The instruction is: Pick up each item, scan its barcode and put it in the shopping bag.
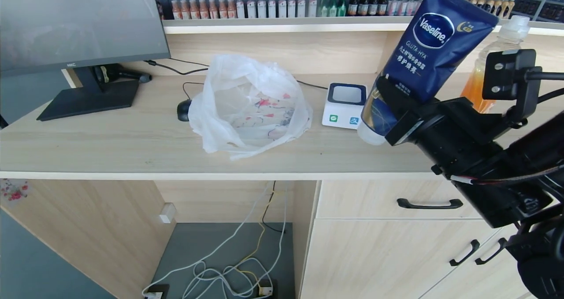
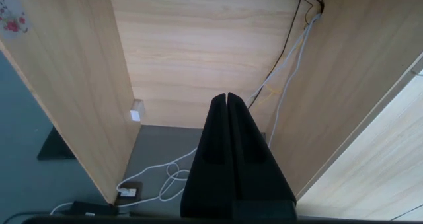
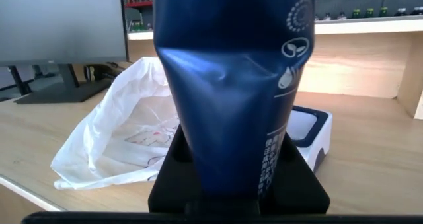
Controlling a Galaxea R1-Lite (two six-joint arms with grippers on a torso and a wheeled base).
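At right, the right pincer (image 1: 388, 110) squeezes the blue tube (image 1: 436, 35); I think the scanner (image 1: 344, 104) comes next.

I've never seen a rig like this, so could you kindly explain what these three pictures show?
It is a two-armed robot at a shop counter. The wide picture is from its head camera; the other two from its wrists. On the counter are a white shopping bag, a small scanner, a mouse, a monitor and, behind the arm, an orange drink bottle. The right gripper is shut on a dark blue tube, raised near the scanner. The left gripper, shut and empty, hangs below the counter.
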